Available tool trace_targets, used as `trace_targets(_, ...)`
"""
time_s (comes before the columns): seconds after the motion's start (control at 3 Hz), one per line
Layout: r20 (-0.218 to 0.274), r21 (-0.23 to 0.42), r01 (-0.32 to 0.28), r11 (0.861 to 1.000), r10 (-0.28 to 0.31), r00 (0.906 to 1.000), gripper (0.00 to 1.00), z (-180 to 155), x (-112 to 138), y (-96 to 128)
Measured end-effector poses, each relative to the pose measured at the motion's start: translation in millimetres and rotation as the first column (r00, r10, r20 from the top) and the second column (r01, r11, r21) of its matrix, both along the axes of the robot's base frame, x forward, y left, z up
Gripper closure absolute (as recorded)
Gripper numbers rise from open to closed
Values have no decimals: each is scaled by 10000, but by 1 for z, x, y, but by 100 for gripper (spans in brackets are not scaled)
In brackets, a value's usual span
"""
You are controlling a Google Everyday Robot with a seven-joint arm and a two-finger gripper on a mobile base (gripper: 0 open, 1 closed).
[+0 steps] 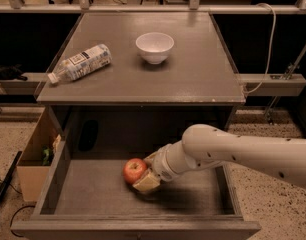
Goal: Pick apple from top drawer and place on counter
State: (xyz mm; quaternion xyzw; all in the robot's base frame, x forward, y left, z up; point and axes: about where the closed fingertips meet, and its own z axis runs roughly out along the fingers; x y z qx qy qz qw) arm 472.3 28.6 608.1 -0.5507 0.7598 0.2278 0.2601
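Note:
The red apple (134,170) lies on the floor of the open top drawer (93,191), near its middle. My gripper (144,173) is down inside the drawer, right against the apple's right side, with my white arm reaching in from the right. The apple still rests on the drawer floor. The grey counter (193,69) above is the cabinet's top.
A white bowl (154,47) stands on the counter at the back middle. A plastic bottle (80,62) lies on its side at the counter's left. A tan cardboard box (35,159) sits on the floor left of the drawer. A dark object (88,135) lies at the drawer's back left.

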Motion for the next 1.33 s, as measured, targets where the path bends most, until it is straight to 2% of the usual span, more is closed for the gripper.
trace_targets(0.33,0,0,0,10000,0,10000,100,0,0,0)
trace_targets(0.67,5,16,-75,10000,75,10000,100,4,-1,-1)
trace_targets(1.33,340,693,-184,9974,160,9993,100,52,-9,-27)
